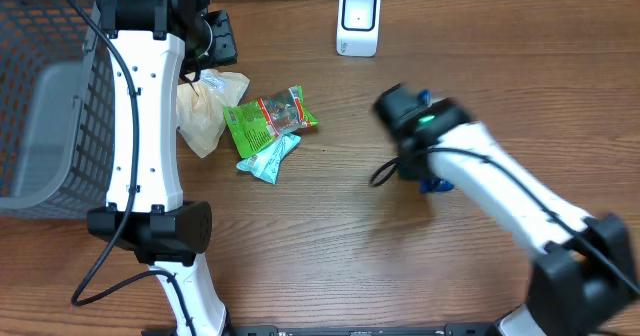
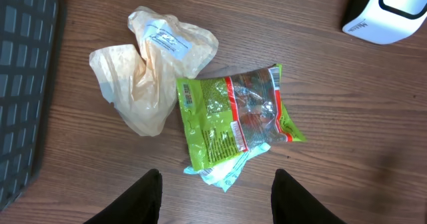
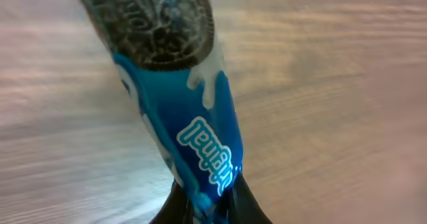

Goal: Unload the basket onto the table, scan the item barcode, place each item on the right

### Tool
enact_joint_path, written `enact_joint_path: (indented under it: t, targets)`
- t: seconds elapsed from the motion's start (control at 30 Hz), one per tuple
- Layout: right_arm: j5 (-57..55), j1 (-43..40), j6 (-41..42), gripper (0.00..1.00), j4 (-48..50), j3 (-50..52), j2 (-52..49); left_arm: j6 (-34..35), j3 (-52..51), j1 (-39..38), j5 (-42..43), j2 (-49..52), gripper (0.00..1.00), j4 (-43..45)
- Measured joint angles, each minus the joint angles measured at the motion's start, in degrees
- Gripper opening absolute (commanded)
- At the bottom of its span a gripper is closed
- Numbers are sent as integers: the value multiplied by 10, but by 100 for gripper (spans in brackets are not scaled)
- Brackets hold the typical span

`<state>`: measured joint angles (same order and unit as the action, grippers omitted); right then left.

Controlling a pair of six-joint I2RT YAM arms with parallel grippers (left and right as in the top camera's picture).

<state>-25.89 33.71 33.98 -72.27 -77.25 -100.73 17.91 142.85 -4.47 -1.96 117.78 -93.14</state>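
Right hand (image 3: 210, 207) clamped on blue cookie pack (image 3: 200, 137). Left hand (image 2: 217, 191) half open, gripping nothing. Green packet (image 2: 230, 117) lies under it, outside the basket (image 1: 45, 116) at the counter's left edge.

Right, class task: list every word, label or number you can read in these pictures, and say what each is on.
"iginal": white, upside down, on the blue cookie packet; its first letters are unclear.
Print on the green snack packet: too small to read.
Label on the pale plastic bag: blurred.
Grey word on the white scanner: too small to read.
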Motion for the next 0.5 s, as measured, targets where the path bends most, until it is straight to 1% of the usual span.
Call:
enact_joint_path:
  t: [0.1,0.2,0.37,0.4,0.43,0.5]
  targets:
    - [-68,27,40,4,-44,0,-61,0,0,0,0,0,45,0]
    - [-121,36,65,4,-83,0,-107,0,0,0,0,0,45,0]
    - [-176,44,101,4,-102,1,-122,0,0,0,0,0,45,0]
    - [-183,48,106,4,-101,1,-122,0,0,0,0,0,45,0]
    - [-185,52,108,9,-97,1,-122,0,0,0,0,0,44,0]
    - [-188,61,108,13,-91,1,-122,0,0,0,0,0,45,0]
